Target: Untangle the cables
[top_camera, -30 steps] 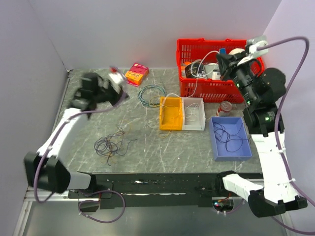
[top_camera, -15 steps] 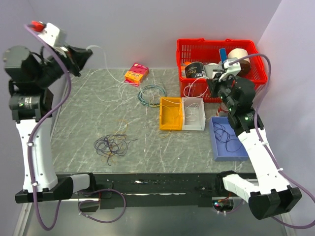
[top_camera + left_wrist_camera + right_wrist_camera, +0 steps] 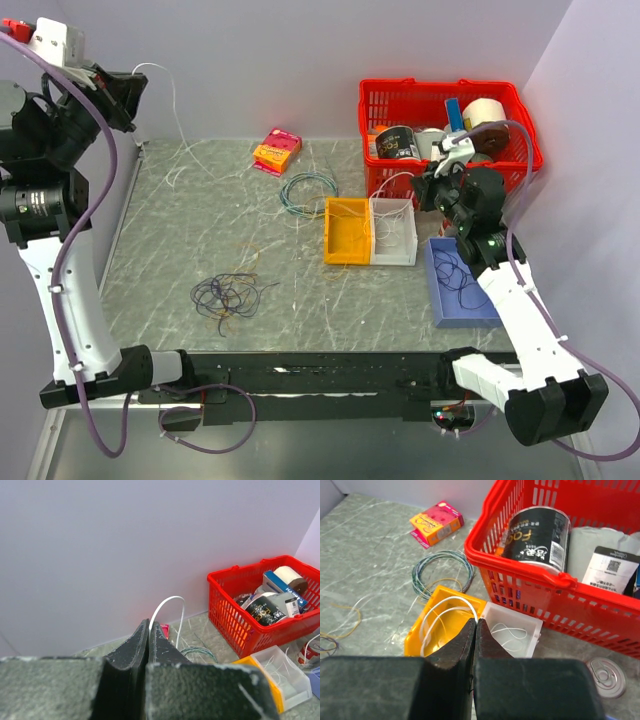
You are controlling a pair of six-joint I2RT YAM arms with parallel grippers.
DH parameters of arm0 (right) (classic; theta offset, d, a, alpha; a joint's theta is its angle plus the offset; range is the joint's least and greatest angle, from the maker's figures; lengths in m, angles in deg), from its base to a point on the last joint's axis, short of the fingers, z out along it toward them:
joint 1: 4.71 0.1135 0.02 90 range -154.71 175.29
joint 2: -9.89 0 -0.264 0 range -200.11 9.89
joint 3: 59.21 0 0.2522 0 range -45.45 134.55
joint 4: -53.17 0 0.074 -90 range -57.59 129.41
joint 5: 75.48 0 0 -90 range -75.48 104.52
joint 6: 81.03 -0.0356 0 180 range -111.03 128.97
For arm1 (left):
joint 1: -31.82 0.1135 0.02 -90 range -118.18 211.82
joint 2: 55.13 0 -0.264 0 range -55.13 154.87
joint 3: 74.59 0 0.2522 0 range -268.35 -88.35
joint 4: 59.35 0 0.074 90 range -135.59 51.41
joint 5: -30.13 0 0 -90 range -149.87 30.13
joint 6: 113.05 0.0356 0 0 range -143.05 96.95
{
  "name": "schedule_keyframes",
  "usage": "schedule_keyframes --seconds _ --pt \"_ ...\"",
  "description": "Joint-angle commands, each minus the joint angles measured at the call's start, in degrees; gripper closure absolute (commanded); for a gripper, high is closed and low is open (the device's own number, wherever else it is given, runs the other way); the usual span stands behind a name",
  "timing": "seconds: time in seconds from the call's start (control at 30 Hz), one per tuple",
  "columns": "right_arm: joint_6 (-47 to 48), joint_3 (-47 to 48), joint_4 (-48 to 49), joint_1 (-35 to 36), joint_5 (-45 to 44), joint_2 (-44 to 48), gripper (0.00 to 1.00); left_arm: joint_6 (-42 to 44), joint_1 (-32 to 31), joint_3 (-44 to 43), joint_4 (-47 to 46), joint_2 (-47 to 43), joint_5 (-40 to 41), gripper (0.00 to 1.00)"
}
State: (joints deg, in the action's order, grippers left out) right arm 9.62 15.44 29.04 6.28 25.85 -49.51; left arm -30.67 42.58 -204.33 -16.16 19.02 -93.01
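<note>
The tangle of cables (image 3: 226, 296) lies on the table (image 3: 300, 300) toward the front left, a loose, roughly round heap of dark, yellow and orange strands with a few ends straying out to its right. The left arm's base is nearer to it than the right arm's.

The left gripper (image 3: 148, 625), however, is lifted high by the back left corner, well apart from the heap, which sits below it and toward the near edge. Its jaws are pressed together on a white strand (image 3: 168, 598) that arches out from the tips and drops to the table.

The right gripper (image 3: 475, 622) hangs just beside the red basket (image 3: 400, 92), above the orange bin (image 3: 331, 232) and white bin (image 3: 408, 232). It is clamped on a white wire (image 3: 452, 597) whose loops fall toward the orange bin. Whether both grippers hold the same strand cannot be told.

Any next pull at the heap would probably fall to the left arm, reaching down and forward.

Only the overhead view shows the heap whole, along with the dark wire lying in the blue tray (image 3: 436, 290). The left wrist view misses the heap entirely (it sees mostly wall, basket and bins) but confirms the pinch. The right wrist view catches only a few yellow and purple strands at its left edge, yet shows the blue-green coil (image 3: 441, 569) and the white loops clearly.
</note>
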Motion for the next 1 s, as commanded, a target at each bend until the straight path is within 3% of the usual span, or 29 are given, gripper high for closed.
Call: schedule_keyframes --seconds 0.0,0.23,0.37,0.43,0.6,0.77,0.9,0.97 --pt "-0.21 6.69 0.27 -0.08 -0.42 -0.01 1.0 -0.82 0.83 0.41 -1.92 -0.67 4.2 0.99" --pt "1.64 5.13 -1.06 -0.17 -2.64 -2.92 1.0 -4.68 6.89 -9.07 -2.27 1.26 10.12 0.99" --pt "-0.55 1.35 3.5 1.66 4.11 -4.67 1.0 -8.37 7.96 -17.25 -2.45 4.07 3.72 0.99" --pt "-0.47 0.64 5.71 7.25 4.23 -5.81 1.0 -10.3 7.96 -19.63 -3.24 4.95 0.04 0.99" --pt "3.23 7.47 4.48 18.45 3.16 -16.0 1.0 -14.52 8.22 -19.37 -5.52 5.13 -5.95 0.99" --pt "-0.38 14.34 12.46 25.3 8.7 -26.55 1.0 -23.04 8.22 -14.11 -10.97 4.08 -17.62 0.99" --pt "-5.29 21.09 20.55 27.42 17.74 -33.66 1.0 -29.72 8.22 -10.23 -16.93 3.11 -23.26 0.99" --pt "-8.63 24.97 19.88 27.51 17.41 -39.81 1.0 -33.07 8.22 -9.96 -19.05 3.02 -23.98 0.99"
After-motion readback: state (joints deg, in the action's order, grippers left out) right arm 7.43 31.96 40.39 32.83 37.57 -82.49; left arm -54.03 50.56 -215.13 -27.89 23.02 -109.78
